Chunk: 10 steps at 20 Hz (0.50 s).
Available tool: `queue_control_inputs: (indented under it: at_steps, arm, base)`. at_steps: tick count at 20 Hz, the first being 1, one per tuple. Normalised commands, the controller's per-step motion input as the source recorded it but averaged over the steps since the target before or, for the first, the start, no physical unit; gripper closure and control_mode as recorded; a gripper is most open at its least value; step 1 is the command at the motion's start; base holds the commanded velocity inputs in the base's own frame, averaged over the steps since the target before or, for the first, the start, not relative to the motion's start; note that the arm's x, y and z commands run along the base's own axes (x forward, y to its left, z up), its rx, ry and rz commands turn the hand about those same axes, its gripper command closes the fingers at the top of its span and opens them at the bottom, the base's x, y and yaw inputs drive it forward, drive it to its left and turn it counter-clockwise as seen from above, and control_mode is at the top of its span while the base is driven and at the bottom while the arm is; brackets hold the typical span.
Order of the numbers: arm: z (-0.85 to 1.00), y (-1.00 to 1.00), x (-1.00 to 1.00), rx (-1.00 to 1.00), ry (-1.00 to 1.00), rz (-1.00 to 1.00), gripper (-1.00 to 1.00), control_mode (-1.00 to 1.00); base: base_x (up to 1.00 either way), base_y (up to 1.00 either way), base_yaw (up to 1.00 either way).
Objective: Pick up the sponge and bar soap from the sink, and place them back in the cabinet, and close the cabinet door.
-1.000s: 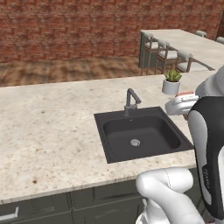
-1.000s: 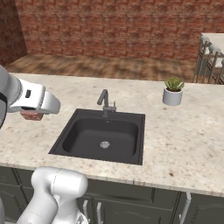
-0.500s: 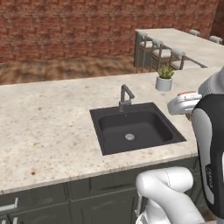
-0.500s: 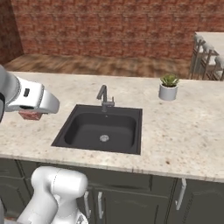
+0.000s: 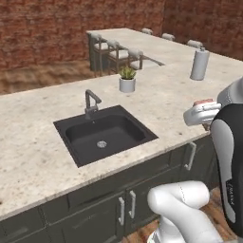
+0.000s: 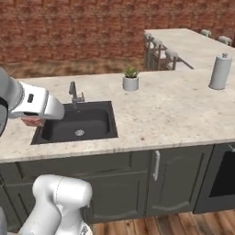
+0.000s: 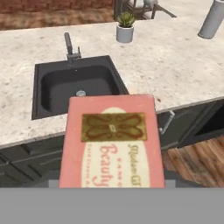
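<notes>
The bar soap [image 7: 111,140], a salmon-pink bar with a gold emblem and script lettering, takes up the front of the hand view. My gripper [image 5: 203,110] is shut on it, level with the counter's front edge and to the right of the sink [image 5: 76,142]. From the right base view the soap [image 6: 31,122] peeks out under the white hand, at the sink's [image 6: 108,120] near left corner. The dark basin [image 7: 48,94] holds nothing but its drain. The sponge is out of view; the cabinet and the cabinet door are in view below the counter.
A grey faucet [image 5: 90,102] stands behind the basin. A small potted plant [image 5: 126,80] and a paper towel roll [image 5: 200,64] sit on the speckled counter. Bar stools [image 5: 114,52] line a far counter. Low cabinet doors [image 6: 179,176] run beneath, with an oven [image 6: 220,179] at the right.
The whole picture has shifted, so the base has moved; sink and plant now sit further left and more counter shows on the right. The soap stays in the shut gripper.
</notes>
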Motion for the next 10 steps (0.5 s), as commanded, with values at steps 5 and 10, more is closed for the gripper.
queue_control_inputs:
  at_steps: [5,10]
  arm:
    - [0.00,0.00,0.00,0.00,0.00,0.00,1.00,1.00]
    - [0.00,0.00,0.00,0.00,0.00,0.00,1.00,1.00]
  base:
    - [-0.45,-0.09,-0.72]
    - [-0.33,-0.09,-0.72]
